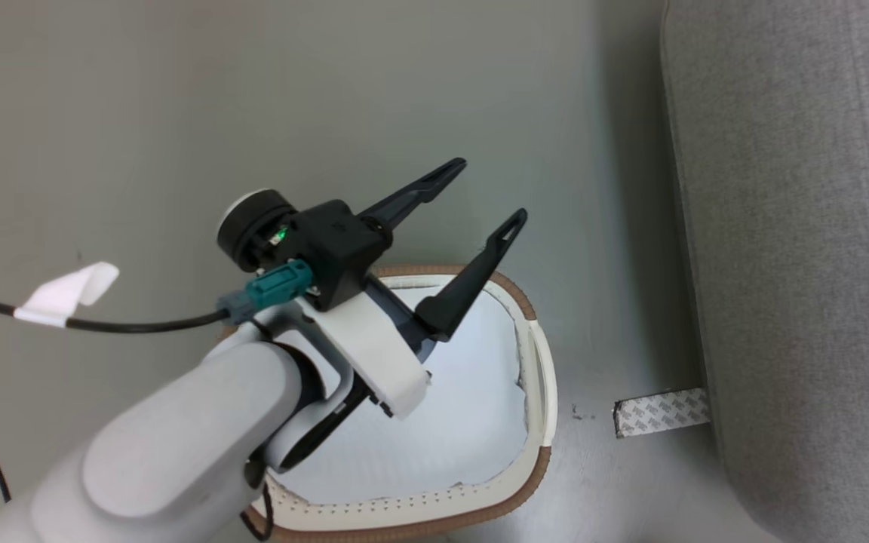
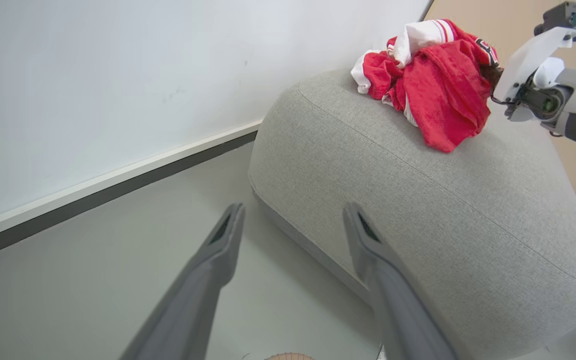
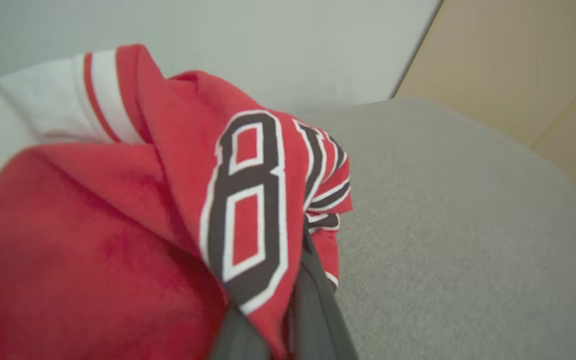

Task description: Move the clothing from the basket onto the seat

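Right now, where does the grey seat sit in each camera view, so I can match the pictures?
Head view: the seat runs down the right edge.
Left wrist view: it bulges across the centre and right.
Right wrist view: it spans the right half, behind the clothing.
Shared landmark: the red clothing heaped on its top, in both wrist views.

floor (image 1: 608, 249) between basket (image 1: 548, 392) and seat (image 1: 804, 264): open | seat top: clothing (image 2: 443, 85) heap
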You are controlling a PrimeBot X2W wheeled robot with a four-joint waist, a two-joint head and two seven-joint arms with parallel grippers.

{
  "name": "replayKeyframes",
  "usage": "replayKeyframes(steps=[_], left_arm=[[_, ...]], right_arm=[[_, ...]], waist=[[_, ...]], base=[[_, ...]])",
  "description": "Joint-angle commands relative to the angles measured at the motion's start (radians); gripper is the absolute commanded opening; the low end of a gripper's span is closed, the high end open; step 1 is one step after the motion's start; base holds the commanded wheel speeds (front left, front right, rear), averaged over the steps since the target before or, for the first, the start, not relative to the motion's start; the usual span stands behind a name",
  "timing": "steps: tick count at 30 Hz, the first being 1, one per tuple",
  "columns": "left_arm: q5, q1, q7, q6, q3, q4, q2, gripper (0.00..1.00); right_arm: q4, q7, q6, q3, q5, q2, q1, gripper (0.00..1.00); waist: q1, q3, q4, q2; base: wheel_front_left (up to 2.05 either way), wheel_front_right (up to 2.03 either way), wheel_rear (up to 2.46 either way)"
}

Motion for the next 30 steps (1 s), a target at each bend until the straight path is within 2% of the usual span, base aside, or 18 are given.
replayKeyframes(steps=[1,6,11,19,30], left_arm=[[-0.010,0.018,-0.006,0.006,0.008,0.005,0.014,1.00],[-0.033,0.045,-0.020,0.027,0.024,0.023,0.022,1.00],[-0.055,0.085,-0.049,0.051,0.046,0.050,0.026,1.00],[-0.114,0.212,-0.141,0.101,0.091,0.121,0.031,1.00],[-0.175,0.453,-0.238,0.162,0.178,0.262,0.012,1.00]], right_arm=[[0.034,-0.023,-0.003,-0.012,-0.003,0.008,0.019,1.00],[0.126,-0.079,-0.003,0.042,0.012,0.021,0.072,1.00],[0.153,-0.158,-0.003,0.140,0.053,0.037,0.166,1.00],[0.044,-0.215,-0.003,0.358,0.143,0.079,0.368,1.00],[-0.159,-0.224,-0.003,0.600,0.210,0.123,0.660,1.00]], waist=[[-0.0002,-0.022,-0.010,0.0000],[-0.0002,-0.090,-0.033,0.0000],[-0.0002,-0.183,-0.046,0.0000],[-0.0002,-0.356,-0.020,0.0000],[-0.0002,-0.577,0.097,0.0000]], base=[[0.00,0.00,0.00],[0.00,0.00,0.00],[0.00,0.00,0.00],[0.00,0.00,0.00],[0.00,0.00,0.00]])
